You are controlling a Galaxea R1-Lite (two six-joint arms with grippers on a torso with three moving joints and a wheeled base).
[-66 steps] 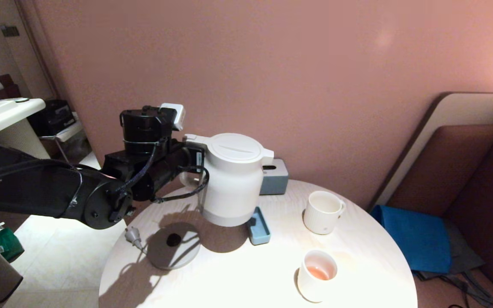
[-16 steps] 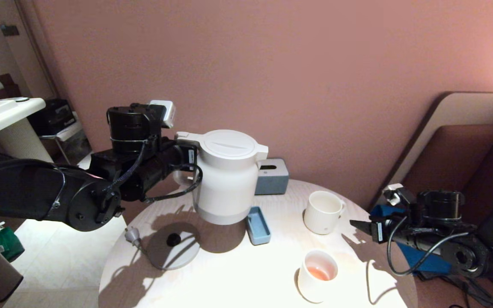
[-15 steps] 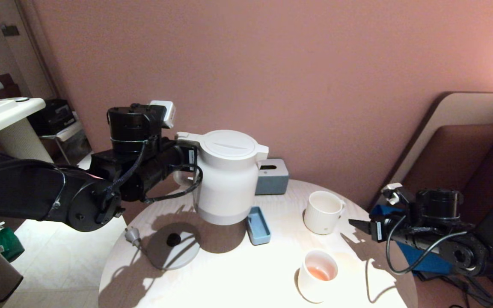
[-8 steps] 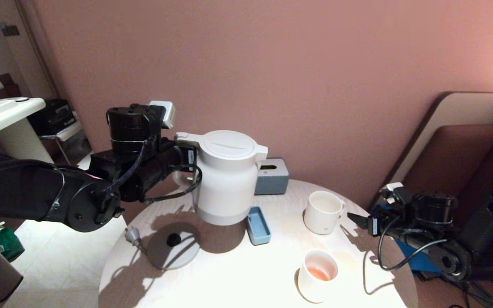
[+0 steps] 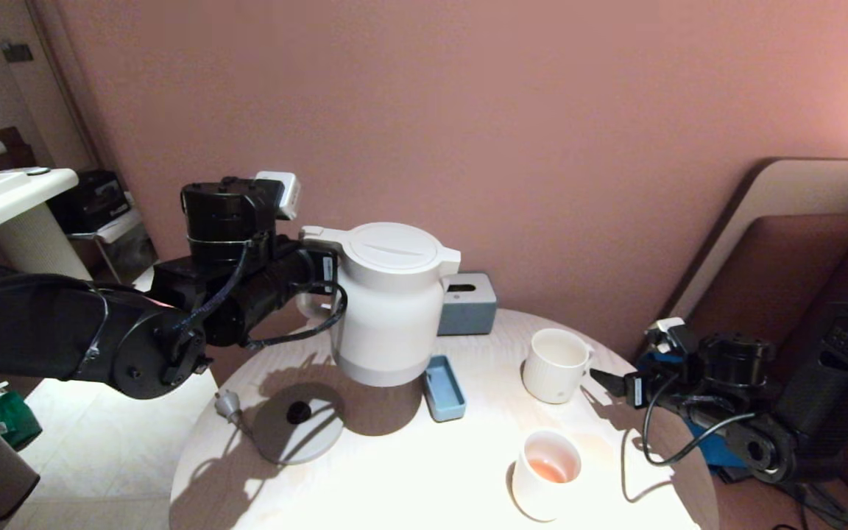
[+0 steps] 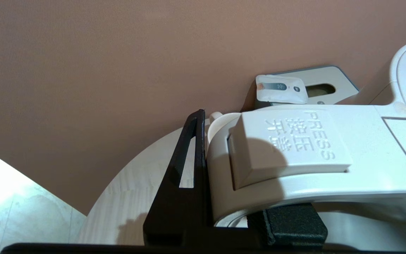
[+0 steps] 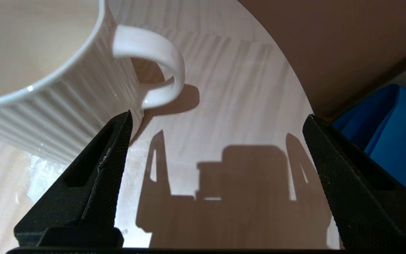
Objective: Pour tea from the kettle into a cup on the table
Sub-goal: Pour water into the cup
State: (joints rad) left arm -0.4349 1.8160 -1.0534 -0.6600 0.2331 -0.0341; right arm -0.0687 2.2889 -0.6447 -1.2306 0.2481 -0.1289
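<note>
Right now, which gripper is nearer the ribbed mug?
Right. The right gripper is open beside the ribbed mug, by its handle. The left gripper is across the table, holding the kettle.

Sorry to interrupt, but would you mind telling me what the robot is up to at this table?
It is serving tea. The left gripper holds the kettle by its handle, upright and lifted clear of the grey base disc on the table. The right gripper, jaws wide open, is beside the handle of the ribbed cup, which looks empty. A smooth white cup nearer the robot holds a little pinkish tea.
</note>
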